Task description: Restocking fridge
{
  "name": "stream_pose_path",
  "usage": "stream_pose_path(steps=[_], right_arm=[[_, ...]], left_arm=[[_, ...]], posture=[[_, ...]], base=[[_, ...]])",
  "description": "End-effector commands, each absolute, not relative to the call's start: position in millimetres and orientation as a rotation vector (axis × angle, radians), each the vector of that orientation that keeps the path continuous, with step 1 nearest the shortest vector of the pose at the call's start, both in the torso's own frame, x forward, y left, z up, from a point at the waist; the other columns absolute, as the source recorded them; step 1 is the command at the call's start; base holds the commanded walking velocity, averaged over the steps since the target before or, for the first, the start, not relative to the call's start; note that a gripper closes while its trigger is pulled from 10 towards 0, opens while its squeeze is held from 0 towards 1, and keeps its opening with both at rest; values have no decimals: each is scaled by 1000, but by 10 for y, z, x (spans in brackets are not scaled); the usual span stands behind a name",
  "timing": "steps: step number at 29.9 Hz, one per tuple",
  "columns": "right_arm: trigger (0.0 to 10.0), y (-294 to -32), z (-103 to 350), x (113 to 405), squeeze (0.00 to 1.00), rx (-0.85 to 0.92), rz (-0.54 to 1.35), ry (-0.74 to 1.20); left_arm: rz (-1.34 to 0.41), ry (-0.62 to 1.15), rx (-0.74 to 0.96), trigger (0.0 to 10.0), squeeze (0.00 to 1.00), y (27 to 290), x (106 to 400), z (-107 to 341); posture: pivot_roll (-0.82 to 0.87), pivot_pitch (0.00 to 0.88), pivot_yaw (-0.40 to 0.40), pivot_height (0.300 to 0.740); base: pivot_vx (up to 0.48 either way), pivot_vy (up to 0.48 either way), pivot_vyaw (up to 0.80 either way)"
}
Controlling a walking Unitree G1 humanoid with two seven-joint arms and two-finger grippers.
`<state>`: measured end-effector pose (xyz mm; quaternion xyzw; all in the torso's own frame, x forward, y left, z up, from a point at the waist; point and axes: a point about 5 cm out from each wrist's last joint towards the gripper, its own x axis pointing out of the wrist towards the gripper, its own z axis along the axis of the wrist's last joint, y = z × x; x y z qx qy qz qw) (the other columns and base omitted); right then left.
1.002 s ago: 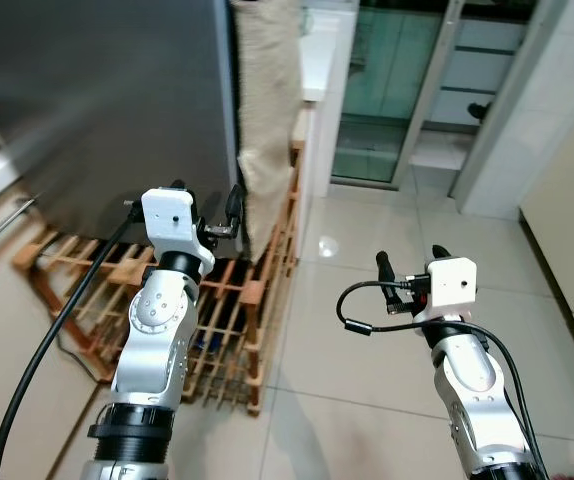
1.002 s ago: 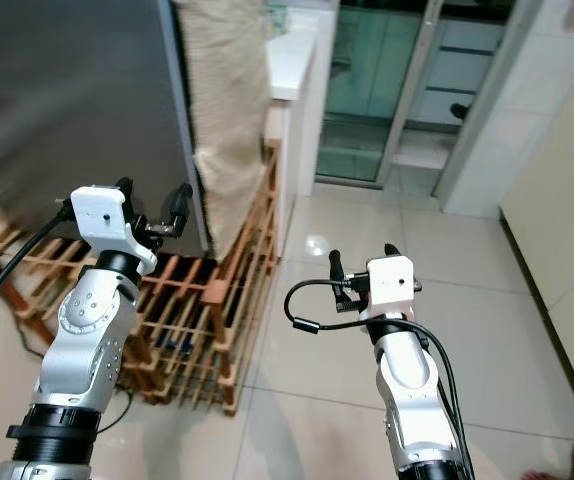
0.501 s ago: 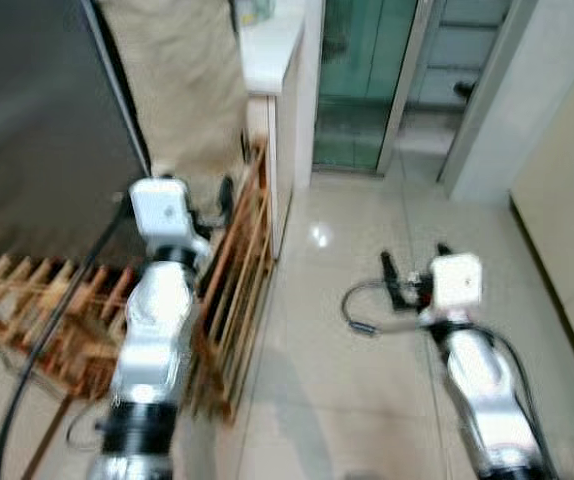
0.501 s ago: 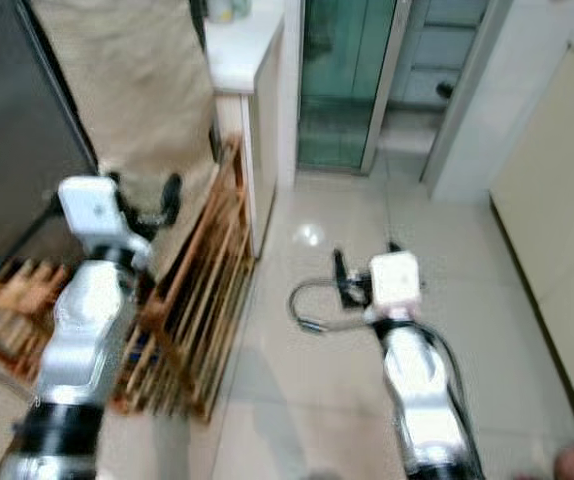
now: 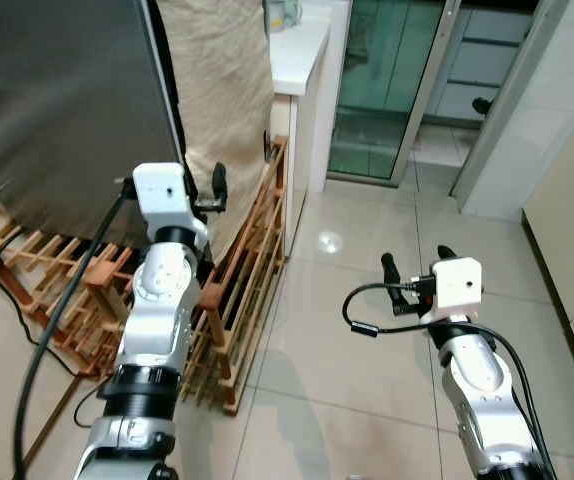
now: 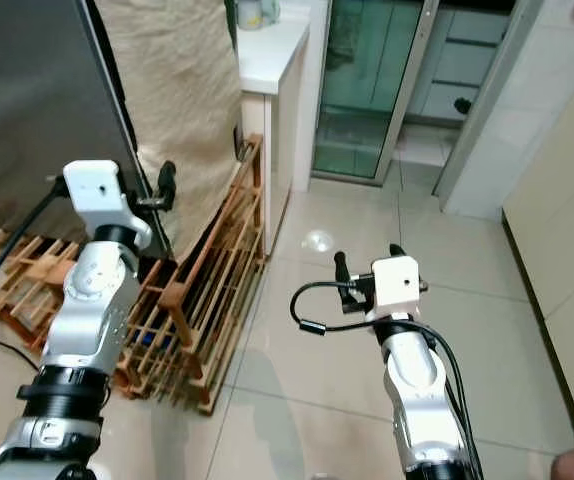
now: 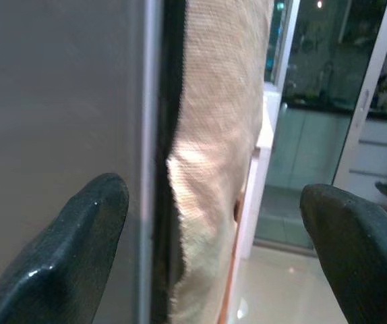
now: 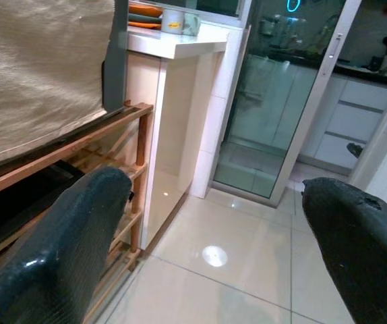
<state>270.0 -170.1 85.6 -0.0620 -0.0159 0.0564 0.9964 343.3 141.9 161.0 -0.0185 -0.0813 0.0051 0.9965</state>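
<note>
Shiny pale floor tiles [image 5: 367,350] spread out in front of me in a small kitchen. My left hand [image 5: 202,192] is up by the edge of the big grey fridge [image 5: 57,100]. Its two black fingers [image 7: 85,250] are spread wide apart and hold nothing. Through the gap between them I see the fridge's side, a dark crack, and a tan cloth [image 5: 217,90] hanging just beside it. My right hand [image 5: 415,268] is out over the floor, well apart from the fridge. Its fingers [image 8: 58,250] are wide open too, and it holds nothing. Under the fridge and the cloth is a low wooden rack [image 5: 242,290] made of slats. Past the cloth stands a white bench [image 6: 267,60] with a cup [image 6: 250,12] on top. Farther back is a green glass sliding door [image 5: 382,80]. A black cable [image 5: 52,330] runs down beside my left arm.
</note>
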Motion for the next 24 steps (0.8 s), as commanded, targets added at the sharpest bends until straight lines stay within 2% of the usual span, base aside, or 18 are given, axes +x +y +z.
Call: stream_pose_path(steps=[1, 10, 21, 24], right_arm=[[10000, -1703, 883, 2732, 0, -129, 118, -37], [10000, -1684, 860, 2712, 0, -128, 123, -29], [10000, -1679, 850, 2704, 0, -126, 118, -26], [10000, -1673, 846, 2702, 0, -125, 118, -25]], left_arm=[[9, -154, -37, 10000, 0, 1365, 3508, 1638], [51, -162, -43, 10000, 0, 1295, 3667, 1727], [32, -186, -46, 10000, 0, 1234, 3808, 1850], [-14, -200, -53, 10000, 0, 1149, 3847, 1908]], posture=[[-173, 0, -3, 740], [-183, 0, 0, 740], [-186, 0, 9, 740], [-185, 0, 9, 740]], base=[[0, 0, 0], [0, 0, 0], [0, 0, 0], [0, 0, 0]])
